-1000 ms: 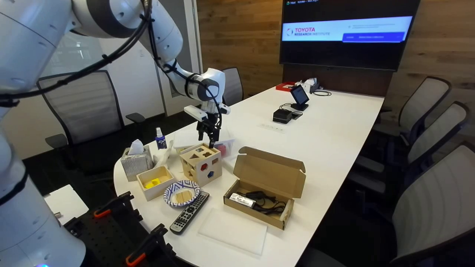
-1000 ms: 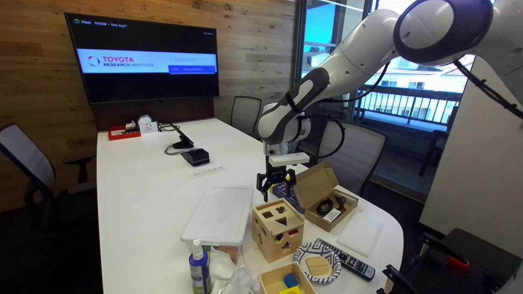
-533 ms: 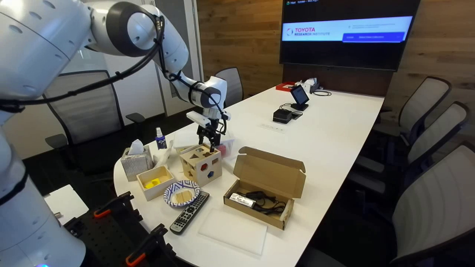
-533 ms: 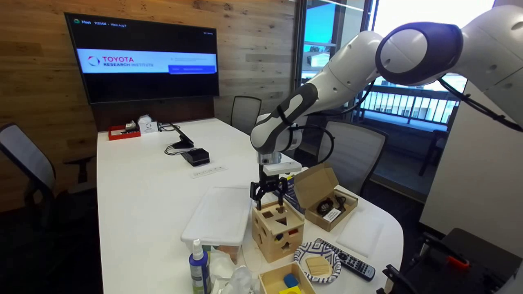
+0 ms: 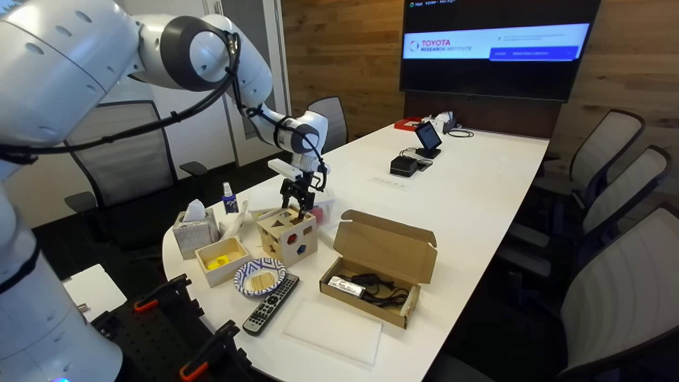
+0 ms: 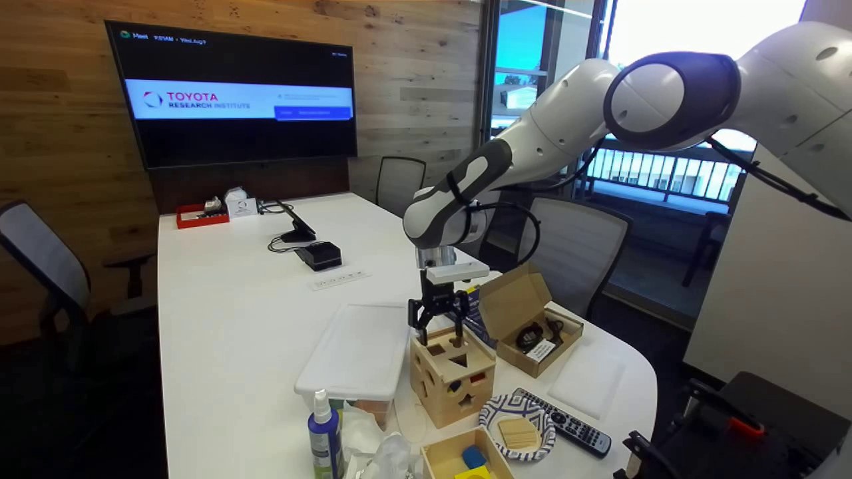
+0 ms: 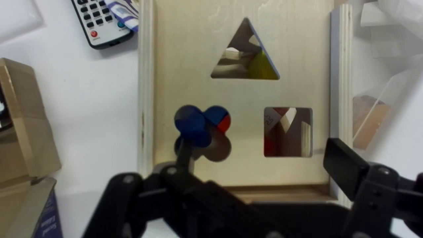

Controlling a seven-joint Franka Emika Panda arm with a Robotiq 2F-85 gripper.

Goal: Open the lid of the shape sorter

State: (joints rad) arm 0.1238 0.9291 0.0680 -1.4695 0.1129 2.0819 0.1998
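The shape sorter [image 5: 280,254] is a light-wood cube on the white table, also in an exterior view [image 6: 438,396]. Its lid [image 7: 244,96] lies flat on top between two raised side rails, with triangle, square and clover holes. The lid shows in both exterior views [image 5: 287,218] [image 6: 444,356]. Blue, red and yellow pieces show through the holes. My gripper [image 7: 259,152] is open and points down at the lid, also in both exterior views [image 5: 293,210] [image 6: 440,340]. One finger is at the clover hole; whether its tip is inside is unclear. The other overlaps the opposite rail.
A clear bin with a white lid [image 6: 359,346] stands beside the sorter. An open cardboard box [image 5: 386,244] with cables is on the other side. A small wooden tray [image 5: 222,277], patterned bowl [image 5: 243,281], remote [image 5: 270,305], tissue box [image 5: 196,237] and spray bottle [image 6: 324,436] are close by.
My gripper has come down to the sorter's top, shifting left in an exterior view, and one finger has reached the clover hole. It stays open. The sorter and lid have not moved.
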